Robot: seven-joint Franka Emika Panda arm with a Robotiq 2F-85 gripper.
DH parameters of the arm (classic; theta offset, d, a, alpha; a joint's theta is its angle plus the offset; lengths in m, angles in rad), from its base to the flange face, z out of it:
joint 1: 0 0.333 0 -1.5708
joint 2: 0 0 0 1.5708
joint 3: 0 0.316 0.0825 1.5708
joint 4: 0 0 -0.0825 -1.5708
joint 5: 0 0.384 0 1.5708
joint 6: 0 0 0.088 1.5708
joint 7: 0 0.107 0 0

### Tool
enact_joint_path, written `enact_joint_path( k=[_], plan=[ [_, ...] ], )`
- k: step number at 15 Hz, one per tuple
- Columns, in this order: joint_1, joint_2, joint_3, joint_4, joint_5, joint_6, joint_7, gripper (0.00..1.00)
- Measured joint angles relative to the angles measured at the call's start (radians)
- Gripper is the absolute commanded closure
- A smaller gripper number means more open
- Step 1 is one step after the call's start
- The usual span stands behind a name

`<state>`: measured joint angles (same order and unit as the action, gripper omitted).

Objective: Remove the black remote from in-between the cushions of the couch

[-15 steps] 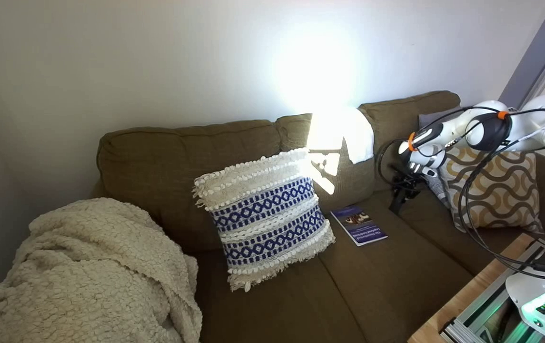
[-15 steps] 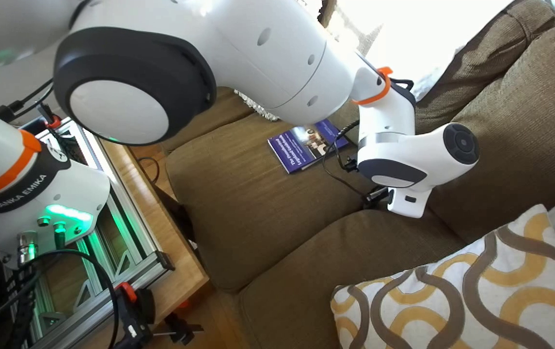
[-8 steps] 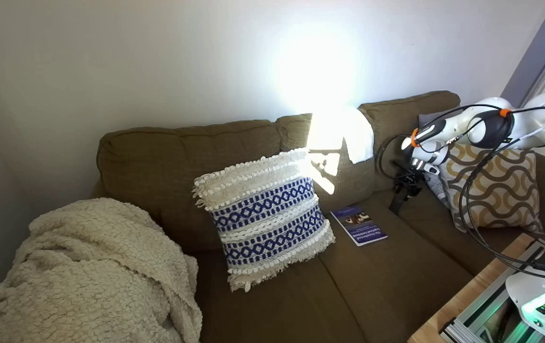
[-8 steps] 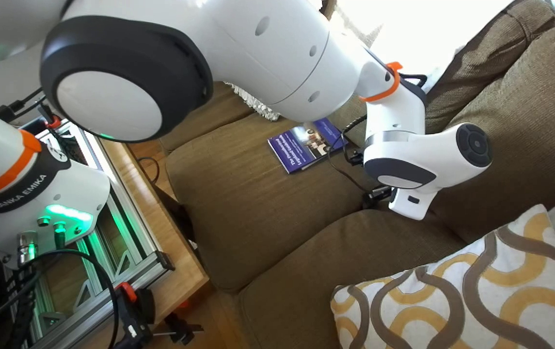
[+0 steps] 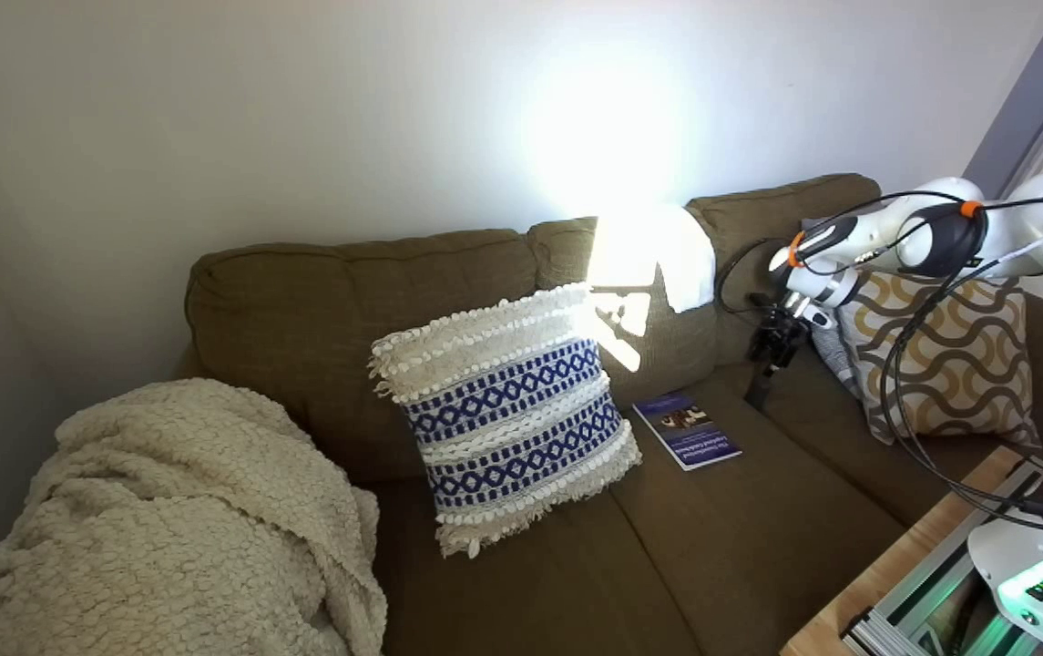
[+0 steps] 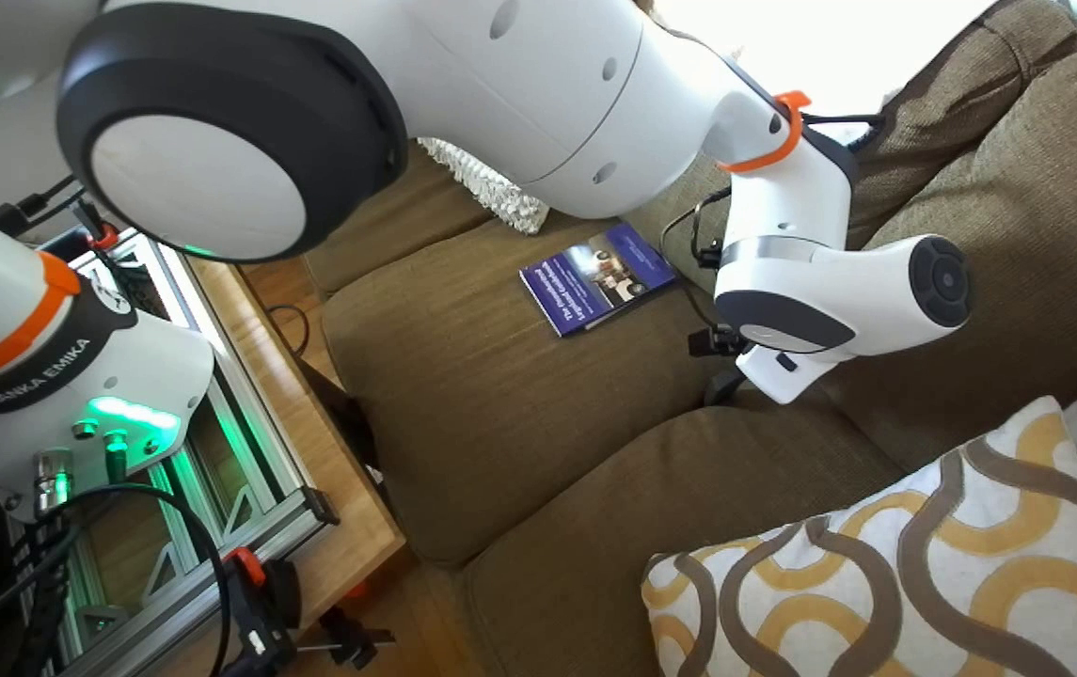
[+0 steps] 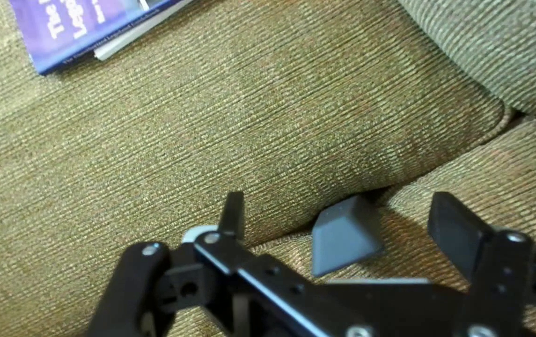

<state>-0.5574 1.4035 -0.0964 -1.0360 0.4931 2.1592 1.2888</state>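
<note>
In the wrist view, the claw point(image 7: 340, 206) stands released, its fingers point(image 7: 234, 213) spread wide, one to each side of the black remote point(image 7: 342, 241) and apart from it. The remote pokes up out of the seam between two seat cushions point(image 7: 193, 140), its end showing blue-grey. A blue booklet point(image 7: 76, 28) lies in the upper left corner, a strip of white showing under its cover, and a plump back cushion point(image 7: 492, 47) bulges in at the upper right.

In an exterior view, the olive-brown couch point(image 5: 740, 510) runs along the wall point(image 5: 302, 118). The white arm point(image 5: 935, 241) reaches in from the right with the claw over the remote, which tilts in the seam just below, too dim for me to judge the space between them. A fleecy cream blanket point(image 5: 193, 519) is heaped at the left end, a blue-and-white fringed pillow point(image 5: 512, 415) leans on the back, the booklet lies near it, and a wavy-patterned pillow point(image 5: 940, 360) sits past the remote.

In an exterior view, the arm's base point(image 6: 77, 376) glows green on a wooden desk point(image 6: 355, 536), a black clamp point(image 6: 261, 602) at its edge. The arm blocks most of the claw, and whether finger or remote shows dark beneath it, I cannot tell
</note>
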Motion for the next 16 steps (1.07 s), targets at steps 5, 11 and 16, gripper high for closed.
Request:
enact_joint_path(
  k=[5,11,16],
  plan=[
    [0.042,0.020,-0.047,-0.003,-0.004,0.033,0.225,0.00],
    [0.093,0.050,-0.116,-0.004,-0.009,0.039,0.401,0.00],
    [0.119,0.080,-0.153,-0.004,-0.011,0.105,0.580,0.00]
  ],
)
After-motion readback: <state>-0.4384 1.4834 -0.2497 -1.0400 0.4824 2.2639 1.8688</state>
